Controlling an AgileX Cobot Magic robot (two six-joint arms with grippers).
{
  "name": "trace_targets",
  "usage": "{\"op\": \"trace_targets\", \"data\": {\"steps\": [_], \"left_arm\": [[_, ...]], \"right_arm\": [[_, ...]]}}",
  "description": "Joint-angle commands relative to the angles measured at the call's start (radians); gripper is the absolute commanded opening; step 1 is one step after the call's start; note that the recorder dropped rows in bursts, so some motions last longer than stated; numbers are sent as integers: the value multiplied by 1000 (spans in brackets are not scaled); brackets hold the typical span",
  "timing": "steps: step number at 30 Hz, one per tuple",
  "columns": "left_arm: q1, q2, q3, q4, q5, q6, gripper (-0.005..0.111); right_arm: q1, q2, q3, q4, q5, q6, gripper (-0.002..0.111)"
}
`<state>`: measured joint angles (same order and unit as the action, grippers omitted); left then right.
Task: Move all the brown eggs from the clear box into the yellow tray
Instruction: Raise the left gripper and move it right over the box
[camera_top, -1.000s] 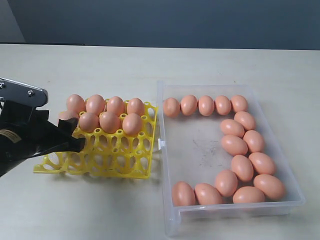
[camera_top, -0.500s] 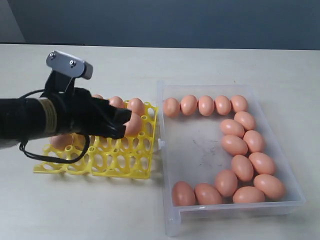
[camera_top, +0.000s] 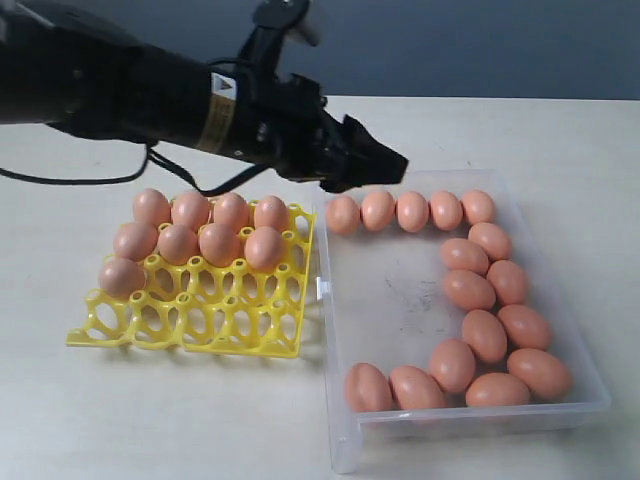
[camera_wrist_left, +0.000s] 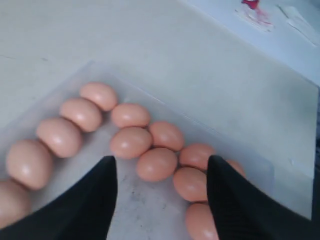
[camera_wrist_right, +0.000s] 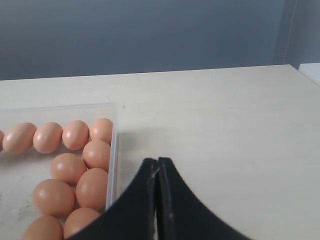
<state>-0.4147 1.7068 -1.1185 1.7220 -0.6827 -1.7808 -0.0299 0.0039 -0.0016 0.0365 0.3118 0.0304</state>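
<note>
The yellow tray (camera_top: 215, 325) lies on the left of the table with several brown eggs (camera_top: 218, 243) in its far cups. The clear box (camera_top: 322, 250) to its right holds several more brown eggs (camera_top: 467, 290) along its far, right and near walls. My left gripper (camera_top: 375, 168) hangs open and empty over the box's far left corner. In the left wrist view its gripper (camera_wrist_left: 160, 162) looks down on eggs (camera_wrist_left: 131, 142) and the scuffed box bottom (camera_wrist_left: 135, 205). My right gripper (camera_wrist_right: 157, 162) is shut and empty, just outside the box wall (camera_wrist_right: 112, 150), next to eggs (camera_wrist_right: 92, 187).
The left arm (camera_top: 120, 95) stretches from the upper left across the table behind the tray. The tray's nearest row of cups (camera_top: 240, 305) holds nothing. The box's middle (camera_top: 390, 290) is bare plastic. Pale tabletop (camera_top: 150, 420) surrounds both.
My left arm has swung up from the tray's left side and across to the right, now over the box's far left corner. Its jaws narrowed slightly. Eggs and tray stay put.
</note>
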Motion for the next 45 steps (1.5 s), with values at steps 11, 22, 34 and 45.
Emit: {"op": "trace_targets", "data": {"steps": [11, 22, 34, 45], "left_arm": [[-188, 221, -198, 22, 478, -44, 53], [-186, 223, -246, 10, 831, 246, 45], [-94, 223, -330, -1066, 1470, 1391, 45], [-221, 322, -429, -2130, 1393, 2422, 45]], "right_arm": [[0, -4, 2, -1, -7, -5, -1], [0, -4, 2, -1, -7, -5, -1], [0, -4, 2, -1, -7, -5, -1], [0, -4, 2, -1, -7, -5, -1]]}}
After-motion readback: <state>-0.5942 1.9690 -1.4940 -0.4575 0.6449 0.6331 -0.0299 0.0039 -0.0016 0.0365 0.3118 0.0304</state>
